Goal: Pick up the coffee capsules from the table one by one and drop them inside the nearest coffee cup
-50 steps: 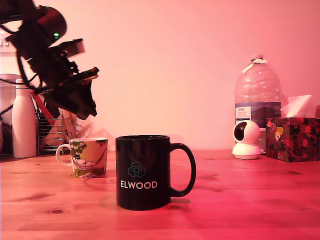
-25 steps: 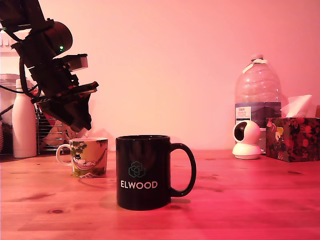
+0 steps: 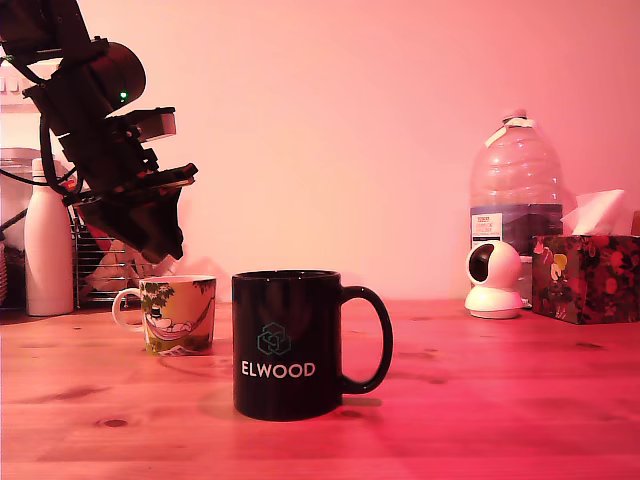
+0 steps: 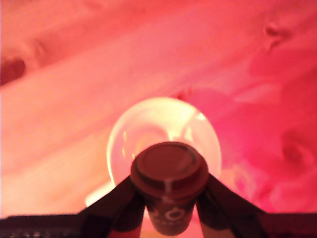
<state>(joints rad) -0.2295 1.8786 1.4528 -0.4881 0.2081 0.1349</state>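
In the wrist view we are seeing the two jaws clamped on a dark coffee capsule [image 4: 169, 186], one black finger [image 4: 116, 203] pressing on each side of its tapered body, with the wide flat top of the capsule facing the camera in the lower middle of the frame. Directly beyond the capsule, the pale open mouth of a small cup [image 4: 163, 136] is filling the centre of the frame, so the capsule is hanging over this opening and is not touching it. Around the cup the wooden table [image 4: 74, 99] is showing its grain and some knots, all tinted reddish. In the exterior view the gripper [image 3: 160, 250] is hanging in the upper left of the frame, tilted downward, with its tip just above the rim of the small illustrated cup [image 3: 178, 314], which is standing on the table [image 3: 480, 400] at the left of centre. A black mug [image 3: 288, 343] with the word ELWOOD is standing nearer to the camera, in the lower centre of the frame, its handle pointing toward the exterior view's right. We are not finding the cream-white capsule in either view. At the right side of the frame a large water bottle [image 3: 515, 190], a small white camera [image 3: 494, 280] and a flowered tissue box [image 3: 586, 275] are standing, and at the far left a white bottle [image 3: 47, 245].
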